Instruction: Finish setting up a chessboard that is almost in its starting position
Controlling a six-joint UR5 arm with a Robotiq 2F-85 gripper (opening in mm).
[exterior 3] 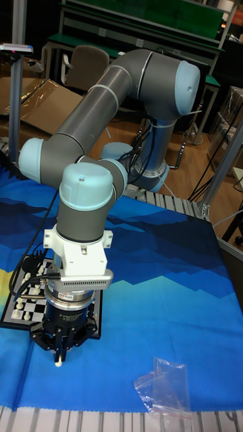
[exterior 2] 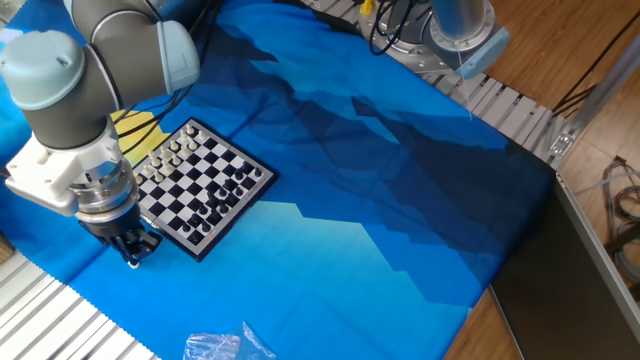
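Hanging low over the blue cloth [exterior 2: 380, 200], the gripper [exterior 2: 134, 261] sits close to the cloth's near edge, where a ribbed metal table [exterior 2: 60, 320] begins. Wide bare cloth stretches away past the board. Its fingers [exterior 3: 59, 358] are clenched on a small cream piece [exterior 3: 59, 363]. Just beside the gripper lies the chessboard [exterior 2: 195, 185]. A clear plastic bag [exterior 3: 165, 385] rests nearby.

Oblique overhead; perhaps low frontal view
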